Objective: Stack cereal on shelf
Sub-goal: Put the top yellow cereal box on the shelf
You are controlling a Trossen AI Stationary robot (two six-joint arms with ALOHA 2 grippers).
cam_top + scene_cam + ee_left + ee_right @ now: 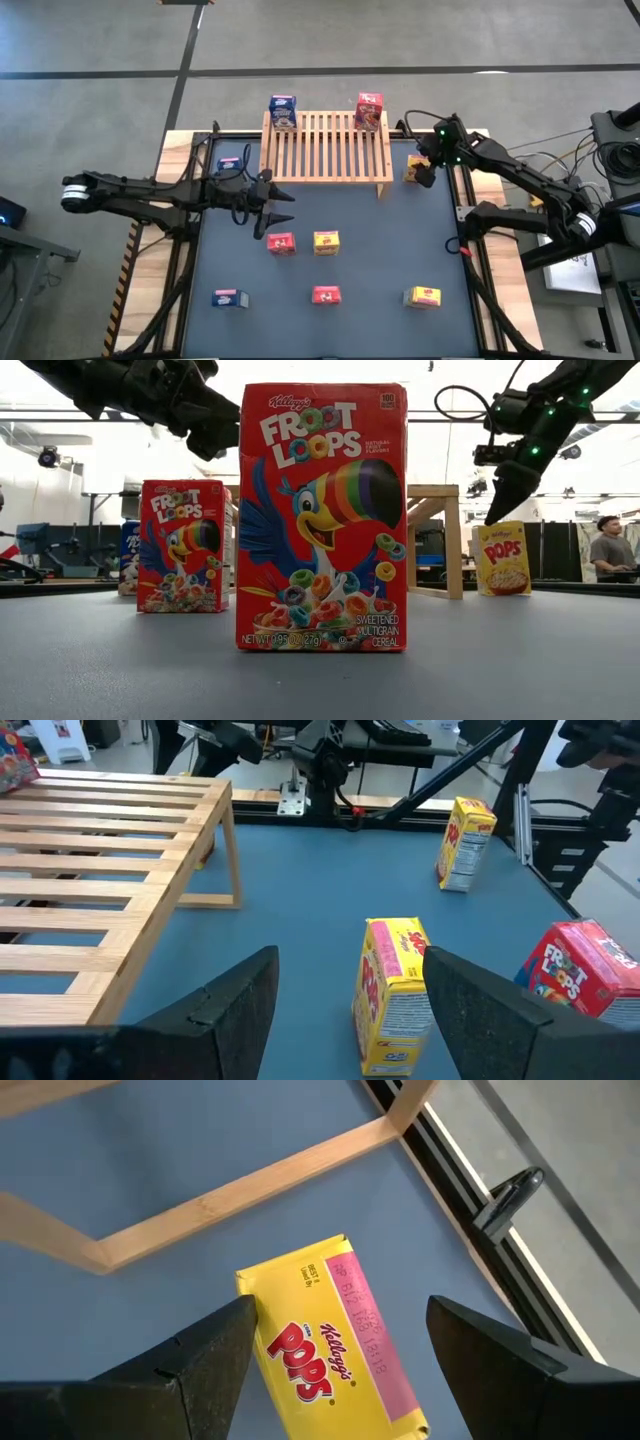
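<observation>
Inspecting handling | your right hand hung spread above the yellow cereal box beside the shelf leg | left hand spread, empty | box judged light, crushable: pinch its narrow sides gently.

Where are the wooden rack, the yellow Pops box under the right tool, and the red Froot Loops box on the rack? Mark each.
wooden rack (325, 150): high view, middle of the slatted top.
yellow Pops box (330, 1340): right wrist view, printed top face.
red Froot Loops box (369, 111): high view, its front face.
</observation>
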